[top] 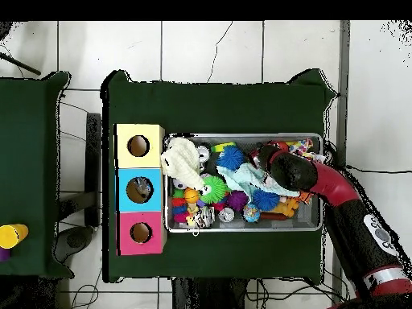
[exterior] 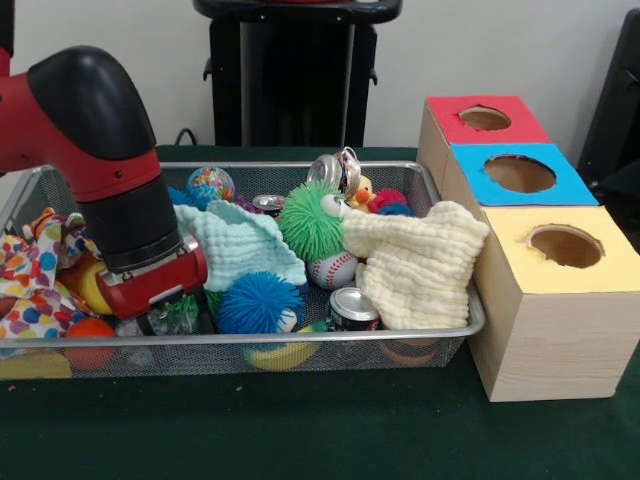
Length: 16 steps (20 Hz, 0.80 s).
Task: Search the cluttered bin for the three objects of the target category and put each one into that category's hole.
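One crushed clear plastic bottle (exterior: 178, 316) showing so far, low in the wide silver wire-mesh bin (exterior: 300, 338), camera-side left corner in the front view, right under the red and black arm (exterior: 110, 170). Other two nowhere visible, prob buried.

Gripper (exterior: 158, 300) sunk in the clutter just beside that bottle. Can't tell if clamped or slack, too hidden.

Risks imo:
- Slippery crinkly plastic, so could squirt out sideways under a squeeze.
- Could snag the mint-green waffle cloth (exterior: 235, 245) touching the wrist and drag it up too.
- Might grab the blue spiky rubber ball (exterior: 258, 303) nearby instead.
- Long carry to the wooden box w/ red, blue and yellow holes (exterior: 519, 173), well apart at the other end, so plenty of chance to drop mid-way.
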Available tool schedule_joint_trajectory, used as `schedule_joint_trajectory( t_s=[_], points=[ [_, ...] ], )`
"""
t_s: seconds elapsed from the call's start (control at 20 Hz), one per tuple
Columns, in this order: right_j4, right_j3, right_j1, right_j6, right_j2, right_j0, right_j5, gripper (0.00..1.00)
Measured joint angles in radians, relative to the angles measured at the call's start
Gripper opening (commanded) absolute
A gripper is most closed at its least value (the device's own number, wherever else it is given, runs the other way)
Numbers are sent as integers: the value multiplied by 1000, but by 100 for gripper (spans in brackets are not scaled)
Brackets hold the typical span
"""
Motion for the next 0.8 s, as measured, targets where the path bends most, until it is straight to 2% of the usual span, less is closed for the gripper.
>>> schedule_joint_trajectory(
  t_s=[0.05,0.8],
  points=[
    [-17,0,2,0,8,-5,0,0],
    [-45,0,5,0,33,-23,0,0]
  ],
)
